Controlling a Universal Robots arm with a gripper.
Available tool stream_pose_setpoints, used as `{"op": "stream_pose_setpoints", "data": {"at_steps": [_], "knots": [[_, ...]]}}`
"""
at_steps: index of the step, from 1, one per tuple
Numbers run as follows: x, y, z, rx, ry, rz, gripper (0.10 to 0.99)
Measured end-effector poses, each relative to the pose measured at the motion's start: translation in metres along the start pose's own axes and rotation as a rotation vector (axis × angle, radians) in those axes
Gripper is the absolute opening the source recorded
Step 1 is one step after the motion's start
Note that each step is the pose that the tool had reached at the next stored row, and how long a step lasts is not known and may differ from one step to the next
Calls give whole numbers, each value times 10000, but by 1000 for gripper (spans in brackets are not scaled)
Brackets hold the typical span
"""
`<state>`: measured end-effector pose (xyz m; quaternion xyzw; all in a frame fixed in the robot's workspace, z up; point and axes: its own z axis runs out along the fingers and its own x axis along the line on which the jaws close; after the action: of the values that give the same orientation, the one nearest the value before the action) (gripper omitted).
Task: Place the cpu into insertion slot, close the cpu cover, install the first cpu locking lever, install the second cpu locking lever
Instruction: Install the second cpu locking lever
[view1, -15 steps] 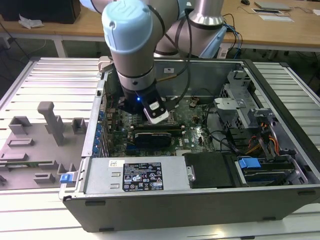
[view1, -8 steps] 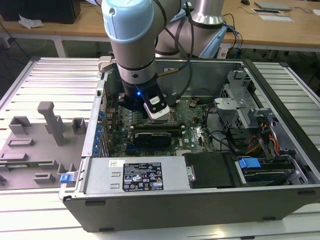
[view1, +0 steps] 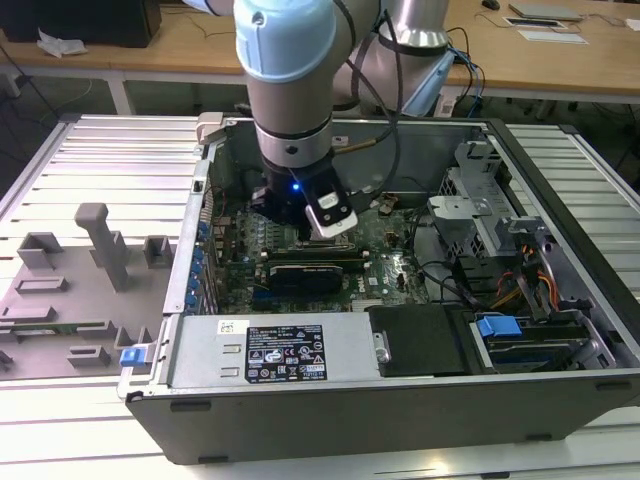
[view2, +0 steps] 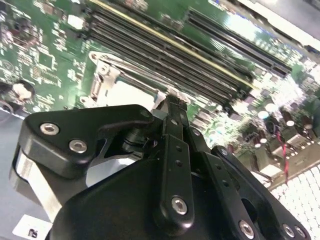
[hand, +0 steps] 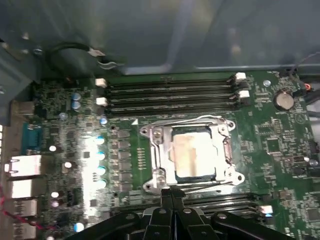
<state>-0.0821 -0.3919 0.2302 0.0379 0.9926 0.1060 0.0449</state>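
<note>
One arm works inside the open computer case (view1: 560, 300), its jaws (hand: 171, 196) lowered over the green motherboard (hand: 280, 150). In both wrist views the two black fingers (view2: 175, 120) come together at their tips with no gap between them and nothing visibly clamped; pressed shut like this they read as a single narrow poking tip, which suits pushing thin metal parts more than gripping.

Directly ahead of the jaws, and just beyond the tips, lies the insertion slot (hand: 192, 155). The cpu (hand: 192, 152) already sits in it, its pale metal top showing flat and square through the window of the cpu cover (hand: 155, 150). The cover appears to lie down over the chip, framing it. A thin wire lever (hand: 200, 120) runs along the far side of the frame from the jaws; whether it is latched I cannot tell.

The fingertips rest at the near edge of the frame, apparently touching or just above it, between the socket and the memory slots (hand: 215, 202) nearest the jaws. More memory slots (hand: 170, 95) lie beyond the socket.
</note>
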Motion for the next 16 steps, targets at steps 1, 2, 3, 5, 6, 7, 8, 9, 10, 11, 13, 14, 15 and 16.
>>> {"op": "stream_pose_setpoints", "data": {"at_steps": [1,2,3,5,6,7,8,9,10,11,13,14,15,16], "knots": [[-29,14,6,33,6,0,106],[-50,31,12,66,11,-2,106],[-86,70,23,123,17,-6,106],[-158,189,55,276,31,-13,106],[-173,216,62,315,34,-16,106],[-192,249,72,359,38,-20,106],[-210,281,79,408,44,-23,106],[-227,312,88,458,50,-27,106],[-241,343,96,520,57,-30,106],[-246,360,98,570,59,-34,106],[-251,386,81,675,54,-43,106],[-253,407,56,740,50,-48,106],[-255,423,33,770,48,-52,106],[-256,425,32,771,47,-54,106]]}}
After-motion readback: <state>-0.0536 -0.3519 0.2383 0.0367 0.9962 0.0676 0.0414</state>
